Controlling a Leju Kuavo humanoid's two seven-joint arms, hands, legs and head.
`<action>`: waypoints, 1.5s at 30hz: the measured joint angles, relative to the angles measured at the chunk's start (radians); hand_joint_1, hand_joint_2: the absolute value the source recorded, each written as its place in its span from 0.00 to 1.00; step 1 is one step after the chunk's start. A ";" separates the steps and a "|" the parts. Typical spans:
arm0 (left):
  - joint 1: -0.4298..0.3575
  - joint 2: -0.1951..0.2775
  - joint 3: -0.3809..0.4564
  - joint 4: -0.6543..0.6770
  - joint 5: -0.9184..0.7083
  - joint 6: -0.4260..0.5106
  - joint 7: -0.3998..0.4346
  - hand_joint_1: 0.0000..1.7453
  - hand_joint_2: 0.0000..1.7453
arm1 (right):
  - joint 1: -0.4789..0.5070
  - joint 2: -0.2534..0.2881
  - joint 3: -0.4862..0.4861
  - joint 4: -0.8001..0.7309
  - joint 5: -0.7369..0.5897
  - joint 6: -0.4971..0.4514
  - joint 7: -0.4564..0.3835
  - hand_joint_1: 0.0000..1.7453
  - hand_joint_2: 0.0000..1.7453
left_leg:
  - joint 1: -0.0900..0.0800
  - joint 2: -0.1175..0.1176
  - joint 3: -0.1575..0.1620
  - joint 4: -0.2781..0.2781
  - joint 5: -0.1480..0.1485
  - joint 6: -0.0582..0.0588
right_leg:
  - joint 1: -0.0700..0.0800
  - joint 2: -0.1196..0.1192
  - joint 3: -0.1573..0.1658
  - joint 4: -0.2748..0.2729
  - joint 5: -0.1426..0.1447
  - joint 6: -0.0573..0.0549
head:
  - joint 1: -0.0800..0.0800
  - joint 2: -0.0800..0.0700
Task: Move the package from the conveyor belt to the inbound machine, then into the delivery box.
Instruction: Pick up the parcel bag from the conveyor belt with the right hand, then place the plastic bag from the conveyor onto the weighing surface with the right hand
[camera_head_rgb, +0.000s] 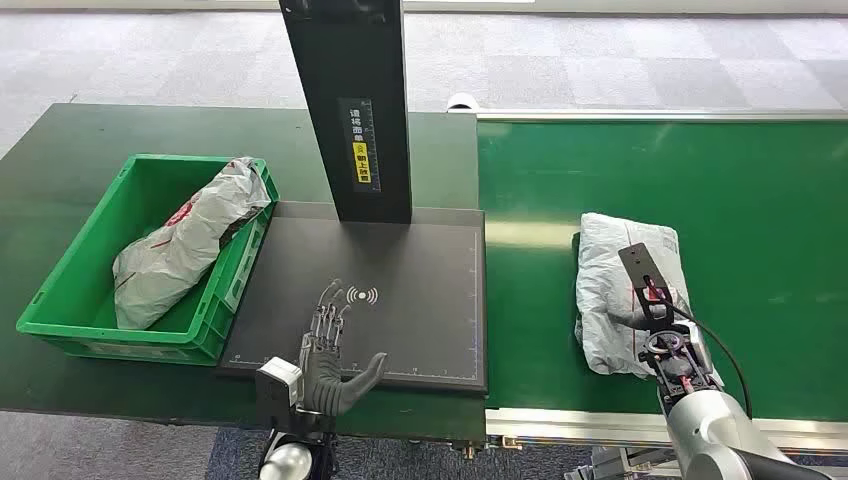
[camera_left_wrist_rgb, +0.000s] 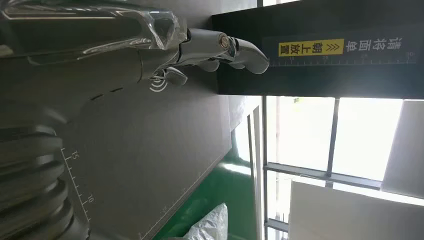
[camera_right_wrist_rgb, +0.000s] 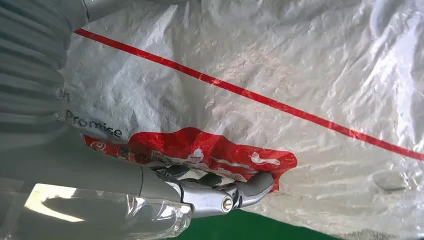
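1. Right now the step in hand looks like securing the package (camera_head_rgb: 625, 292), which lies on the green conveyor belt (camera_head_rgb: 760, 200), just beside the dark inbound machine (camera_head_rgb: 400, 300) and well apart from the green delivery box (camera_head_rgb: 90, 310) on the machine's far side
2. The right robot hand (camera_head_rgb: 655, 315) rests on the package; in the right wrist view its fingers (camera_right_wrist_rgb: 250, 187) press into the crinkled wrap at the red print, but whether they have truly closed on it I cannot tell
3. Gather a firm fold of wrap before lifting; the bag looks soft and slippery, so a shallow pinch would likely slide off
4. Lift it clear of the edge between the belt and the machine, then set it flat on the scanning plate, short of the black post (camera_head_rgb: 345, 100)
5. The left robot hand (camera_head_rgb: 335, 350) hovers over the machine plate near the wireless mark (camera_head_rgb: 362, 296), fingers spread and holding nothing; keep it aside so the package lands unhindered
6. Another bag (camera_head_rgb: 185, 245) already lies in the delivery box, so later placement needs the free side
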 joint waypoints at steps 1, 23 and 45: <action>0.000 0.000 0.000 0.001 0.000 -0.001 0.000 0.00 1.00 | 0.001 0.001 0.001 0.001 0.004 0.010 0.007 0.00 1.00 | 0.000 0.000 0.000 0.000 0.000 0.000 | 0.000 0.000 0.000 0.000 0.000 0.000 | 0.000 0.000; 0.019 0.001 0.014 -0.014 0.014 0.025 0.000 0.00 1.00 | -0.039 0.026 -0.033 -0.015 -0.011 -0.168 -0.229 1.00 1.00 | 0.000 0.000 -0.001 0.000 0.000 0.000 | 0.000 0.000 0.000 0.000 0.000 0.000 | 0.000 0.000; 0.075 0.003 0.099 -0.199 0.003 0.035 0.000 0.00 1.00 | 0.034 0.292 0.022 -0.381 -0.066 -0.042 -0.701 1.00 1.00 | 0.001 -0.001 -0.003 0.000 0.001 -0.001 | 0.000 -0.002 -0.001 0.000 0.000 0.000 | 0.000 0.000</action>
